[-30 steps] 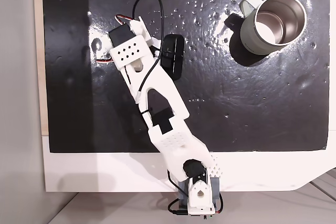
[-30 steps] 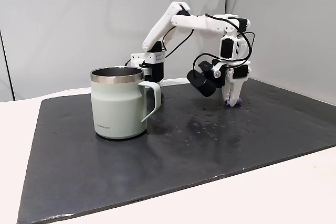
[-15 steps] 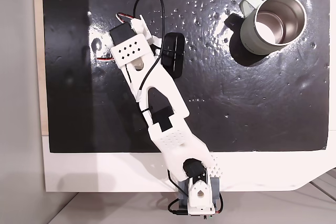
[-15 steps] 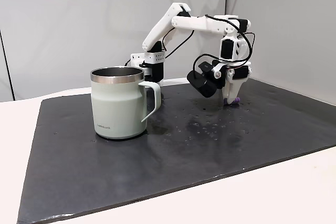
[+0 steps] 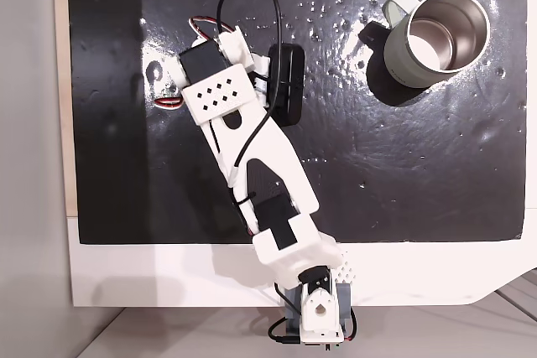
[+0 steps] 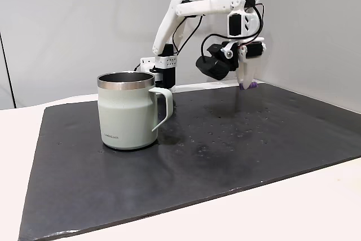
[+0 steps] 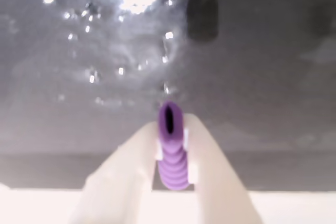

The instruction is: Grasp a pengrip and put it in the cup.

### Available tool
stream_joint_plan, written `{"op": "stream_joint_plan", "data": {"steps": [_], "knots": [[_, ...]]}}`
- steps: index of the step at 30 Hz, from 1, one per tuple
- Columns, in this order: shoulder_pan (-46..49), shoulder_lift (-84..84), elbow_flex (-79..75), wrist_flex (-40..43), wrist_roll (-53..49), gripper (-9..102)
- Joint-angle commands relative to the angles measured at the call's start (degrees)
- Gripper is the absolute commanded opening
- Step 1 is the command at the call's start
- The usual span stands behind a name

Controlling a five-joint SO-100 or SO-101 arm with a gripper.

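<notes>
The pengrip (image 7: 170, 148) is seen clamped between the two pale fingers (image 7: 128, 177) of the gripper (image 7: 170, 129) in the wrist view, its hollow end facing the camera and its ribbed body pinched at mid-length; the hold is judged firm, since the tube sits square between the pads. In the side fixed view the gripper (image 6: 246, 84) is shown raised clear of the dark mat (image 6: 225, 156), with the purple pengrip (image 6: 249, 85) at the fingertips. The lift is judged to be meant to clear the mug's rim before any carry.

The cup (image 5: 436, 37) is found in the top fixed view at about two o'clock from the wrist, well apart from it, upright, with its steel mouth open and its handle (image 5: 394, 6) turned toward ten o'clock. Between gripper and cup only bare, wet-looking mat with scattered droplets (image 5: 327, 6) is seen; nothing is judged to block the path. The black wrist camera (image 6: 212, 66) is carried beside the gripper.
</notes>
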Motion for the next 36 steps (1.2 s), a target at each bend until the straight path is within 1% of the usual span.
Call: {"op": "stream_joint_plan", "data": {"steps": [1, 9, 22, 25, 29, 36], "knots": [[1.23, 8.70, -0.26, 0.53, -2.90, 0], [2.20, 16.88, -1.32, 0.62, -6.24, 0], [5.89, 24.79, -4.13, 2.72, -10.37, 0], [8.44, 25.58, -4.22, 4.04, -11.69, 0], [14.24, 25.14, -6.68, 6.15, -14.15, 0], [24.35, 26.28, -8.44, 6.86, -20.65, 0]]}}
